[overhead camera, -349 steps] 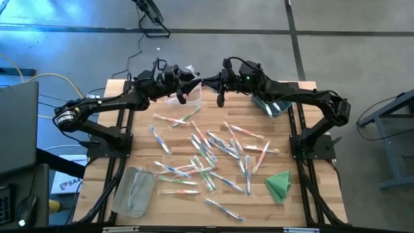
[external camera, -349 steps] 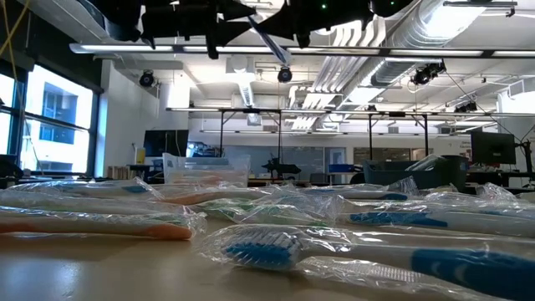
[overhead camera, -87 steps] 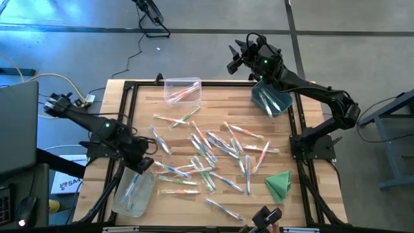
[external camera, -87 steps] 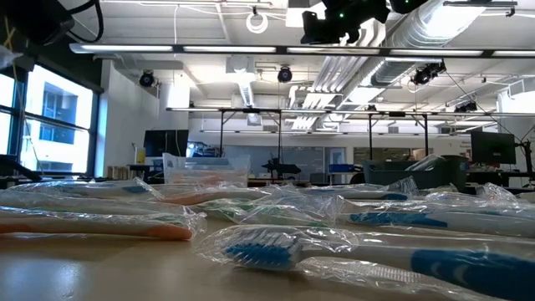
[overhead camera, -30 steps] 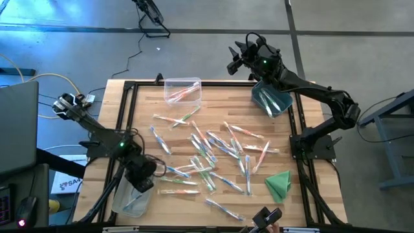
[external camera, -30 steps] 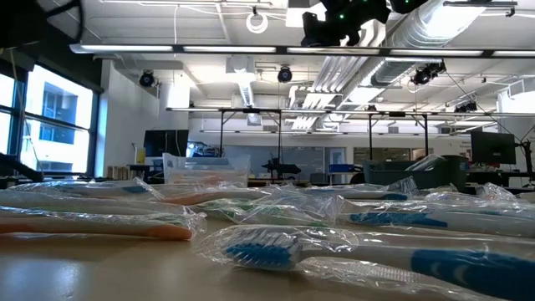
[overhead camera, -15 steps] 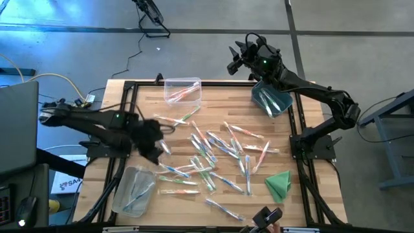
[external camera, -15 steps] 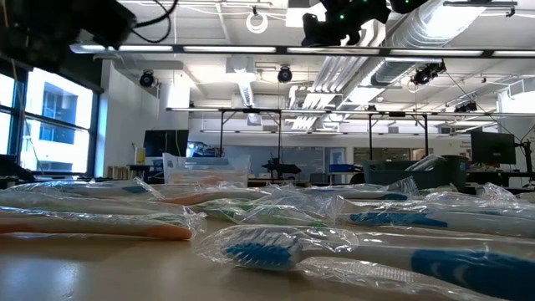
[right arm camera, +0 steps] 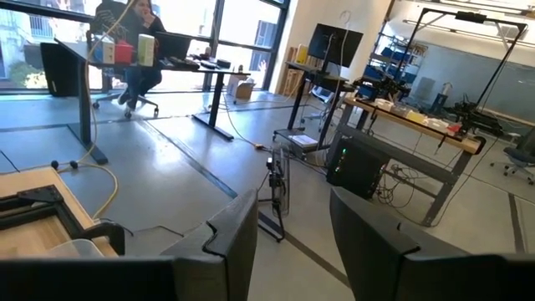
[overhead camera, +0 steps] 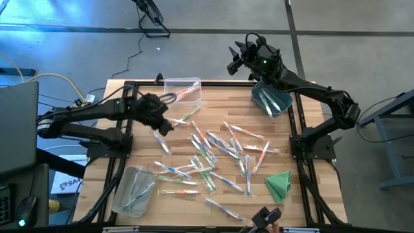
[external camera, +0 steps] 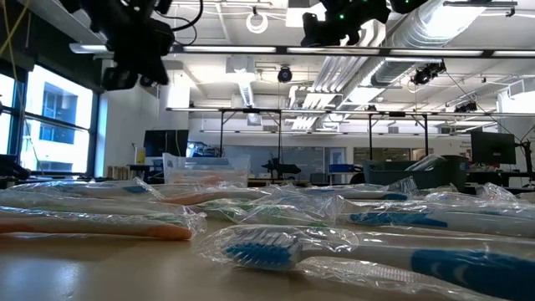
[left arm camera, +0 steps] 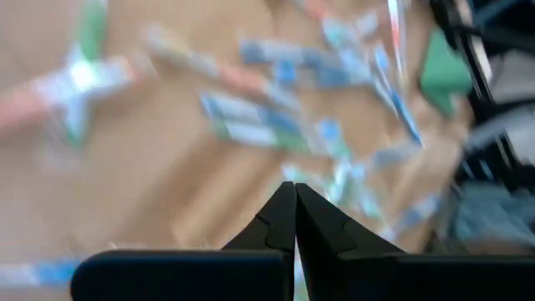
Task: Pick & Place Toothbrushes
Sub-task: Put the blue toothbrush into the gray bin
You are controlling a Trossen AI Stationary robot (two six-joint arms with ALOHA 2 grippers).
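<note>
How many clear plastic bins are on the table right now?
3: one clear plastic bin at the far edge holding orange-accented brushes, one teal-tinted bin at the far right under the right arm, and one clear bin at the near left corner. None seem hidden.

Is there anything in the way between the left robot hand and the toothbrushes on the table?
Nothing visible blocks it. The left gripper, jaws shut and empty, hangs above the table's far left part, with the nearest toothbrushes lying loose on bare wood right beside and below it.
</note>
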